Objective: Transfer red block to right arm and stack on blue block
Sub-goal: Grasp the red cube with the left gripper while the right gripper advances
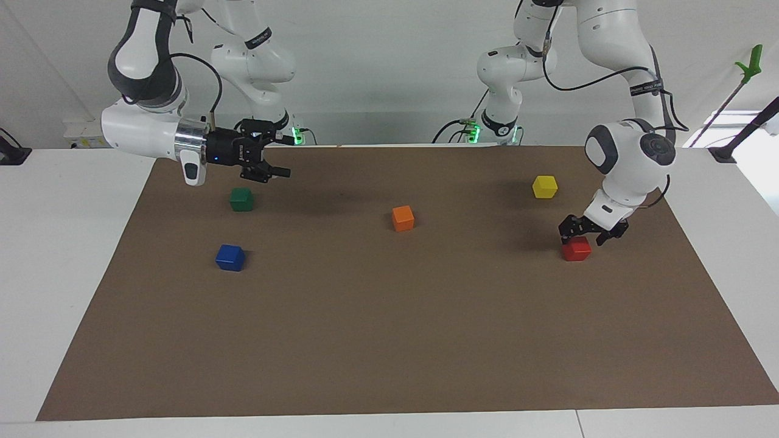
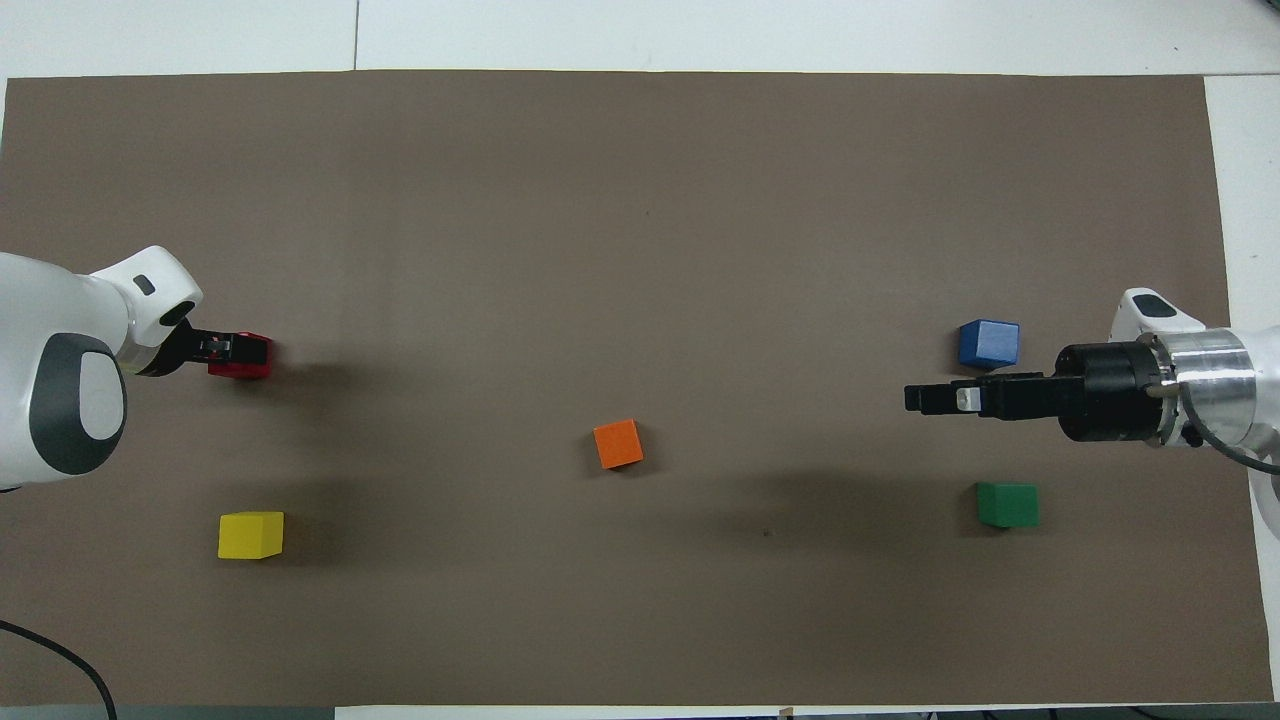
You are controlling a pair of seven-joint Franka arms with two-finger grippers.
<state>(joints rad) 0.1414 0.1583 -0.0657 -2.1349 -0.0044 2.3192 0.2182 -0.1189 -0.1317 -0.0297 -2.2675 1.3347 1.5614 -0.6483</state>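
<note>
The left claw (image 1: pixel 589 235) hangs open directly over the red block (image 1: pixel 576 249), which rests on the counter (image 1: pixel 389 340) at the left arm's end; if it closes off-centre, the cube may skid or twist. The right claw (image 1: pixel 268 168), open and empty, waits above the counter between the green and blue blocks, so a careless handover could drop the cube short of the blue block (image 1: pixel 230 257).

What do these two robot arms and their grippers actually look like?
Both arms are glossy white with rounded joints and dark grey joint caps. The right arm has a silver wrist ring and a black right gripper. Thin black cables trail along each arm. The left gripper is black too.
</note>
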